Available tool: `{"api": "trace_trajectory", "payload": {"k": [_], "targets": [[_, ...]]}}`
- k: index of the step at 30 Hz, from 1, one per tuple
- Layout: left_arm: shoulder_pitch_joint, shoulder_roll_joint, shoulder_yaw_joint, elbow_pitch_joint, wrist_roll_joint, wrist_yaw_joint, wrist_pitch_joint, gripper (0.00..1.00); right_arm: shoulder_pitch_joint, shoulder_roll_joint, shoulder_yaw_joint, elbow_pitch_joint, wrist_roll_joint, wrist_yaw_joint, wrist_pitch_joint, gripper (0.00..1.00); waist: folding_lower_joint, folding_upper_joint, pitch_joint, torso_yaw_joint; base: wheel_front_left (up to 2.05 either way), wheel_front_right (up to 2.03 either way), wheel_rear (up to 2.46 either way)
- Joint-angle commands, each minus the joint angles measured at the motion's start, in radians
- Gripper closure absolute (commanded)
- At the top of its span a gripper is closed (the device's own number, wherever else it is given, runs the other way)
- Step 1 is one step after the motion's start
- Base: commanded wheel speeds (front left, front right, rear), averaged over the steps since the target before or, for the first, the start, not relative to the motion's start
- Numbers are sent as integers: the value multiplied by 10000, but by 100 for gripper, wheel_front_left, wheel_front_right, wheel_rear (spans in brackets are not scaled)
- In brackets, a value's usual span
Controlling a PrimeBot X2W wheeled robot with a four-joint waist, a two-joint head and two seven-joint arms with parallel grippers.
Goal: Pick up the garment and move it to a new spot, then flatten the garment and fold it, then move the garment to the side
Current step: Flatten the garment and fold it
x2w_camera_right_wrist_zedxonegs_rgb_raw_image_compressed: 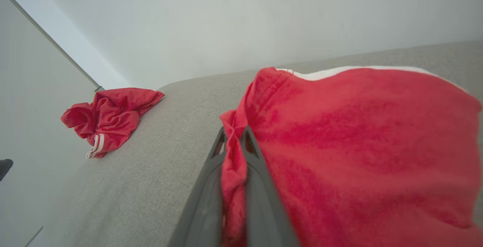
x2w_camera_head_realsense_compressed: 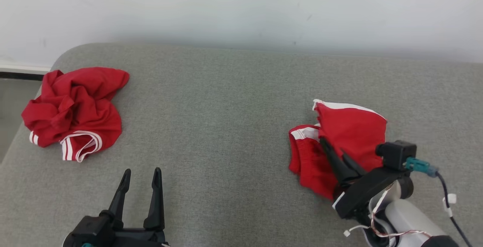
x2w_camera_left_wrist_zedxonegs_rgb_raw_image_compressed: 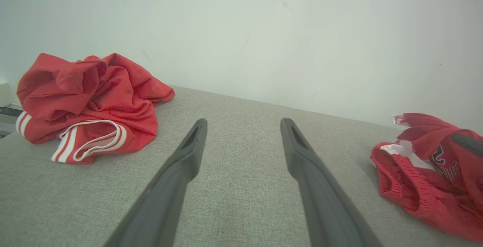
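Folding step in hand: right gripper (x2w_camera_head_realsense_compressed: 333,146) clamps a fold of the red garment (x2w_camera_head_realsense_compressed: 353,126), well right of the crumpled jersey (x2w_camera_head_realsense_compressed: 75,111); left gripper (x2w_camera_head_realsense_compressed: 142,170) gapes empty nearer that jersey; next move likely requires laying the fold down and letting go.

Garment (x2w_camera_left_wrist_zedxonegs_rgb_raw_image_compressed: 411,192) print (x2w_camera_left_wrist_zedxonegs_rgb_raw_image_compressed: 445,166) — half under folds

On my right wrist feed, the right gripper (x2w_camera_right_wrist_zedxonegs_rgb_raw_image_compressed: 234,133) has its two dark fingers pinched together on a fold of the red garment (x2w_camera_right_wrist_zedxonegs_rgb_raw_image_compressed: 358,126). The rest of the cloth spreads to the right of the fingers, with a white trim (x2w_camera_right_wrist_zedxonegs_rgb_raw_image_compressed: 339,72) along its far edge. Well apart from that garment, to its left, a second red garment (x2w_camera_right_wrist_zedxonegs_rgb_raw_image_compressed: 111,117) lies crumpled near the rounded corner of the grey fabric surface (x2w_camera_right_wrist_zedxonegs_rgb_raw_image_compressed: 151,186). A pale wall (x2w_camera_right_wrist_zedxonegs_rgb_raw_image_compressed: 226,20) rises behind.
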Motion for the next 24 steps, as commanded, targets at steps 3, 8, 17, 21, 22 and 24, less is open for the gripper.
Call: {"api": "trace_trajectory", "payload": {"k": [3, 8, 17, 21, 22, 24], "targets": [[-156, 2, -36, 1, -81, 23, -32, 0, 378, 309, -39, -2, -396, -25, 114, 100, -1, 0, 148, 242, 0, 0, 0], [-213, 4, -113, 31, -161, 62, -32, 0, 767, 702, 124, 352, -1083, -25, 250, 100, -1, 0, 241, 376, 0, 0, 0], [-336, 2, -197, 115, -246, 97, -32, 0, 522, 1147, 140, 1607, -1576, -25, -169, 100, -1, 0, 304, 407, 0, 0, 0], [-300, 2, -165, 117, -208, 95, -32, 0, 368, 1263, 197, 1898, -1627, -25, -703, 0, -1, 0, 254, 328, 0, 0, 0], [-270, 4, -149, 111, -188, 100, -32, 0, 306, 1222, 177, 1901, -1666, -25, -846, 0, -1, 0, 236, 293, 0, 0, 0], [-212, 2, -86, 102, -143, 101, -32, 0, 271, 1108, 115, 1828, -1756, -25, -1096, 0, -1, 0, 193, 211, 0, 0, 0]]}}
